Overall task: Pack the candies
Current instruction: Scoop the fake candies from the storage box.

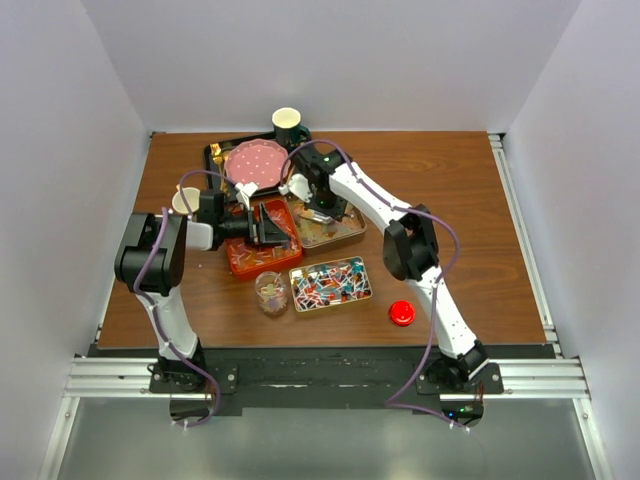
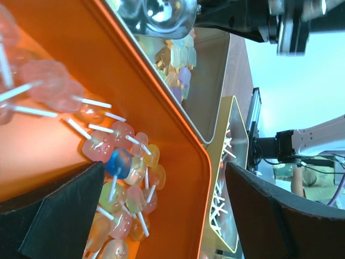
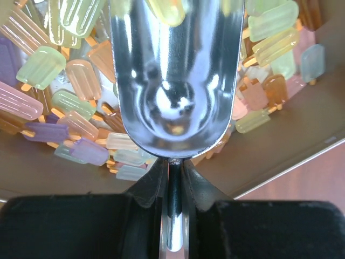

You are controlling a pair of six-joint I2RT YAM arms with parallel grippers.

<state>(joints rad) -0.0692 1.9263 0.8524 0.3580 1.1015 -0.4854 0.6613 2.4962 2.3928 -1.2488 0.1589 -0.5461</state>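
Note:
Bright lollipops fill a gold tray near the front. Pale popsicle-shaped gummy candies (image 3: pixel 64 102) lie in a metal tray (image 1: pixel 345 232). My right gripper (image 1: pixel 318 207) is shut on the handle of a steel scoop (image 3: pixel 175 81), whose bowl sits low over the gummies with a yellow piece (image 3: pixel 167 11) at its far end. In the right wrist view the gripper (image 3: pixel 173 164) pinches the handle. My left gripper (image 1: pixel 268 232) is open over the orange tray (image 2: pixel 183 108) of small lollipops (image 2: pixel 126 162). In the left wrist view the gripper (image 2: pixel 164 210) straddles that tray's rim and holds nothing.
A small clear jar (image 1: pixel 270 292) stands left of the gold tray. A round red lid (image 1: pixel 402 313) lies at the front right. A pink dotted plate (image 1: pixel 256 162) rests on a black tray (image 1: pixel 214 155) at the back, with a green cup (image 1: pixel 288 125) behind and a pale cup (image 1: pixel 186 200) at left.

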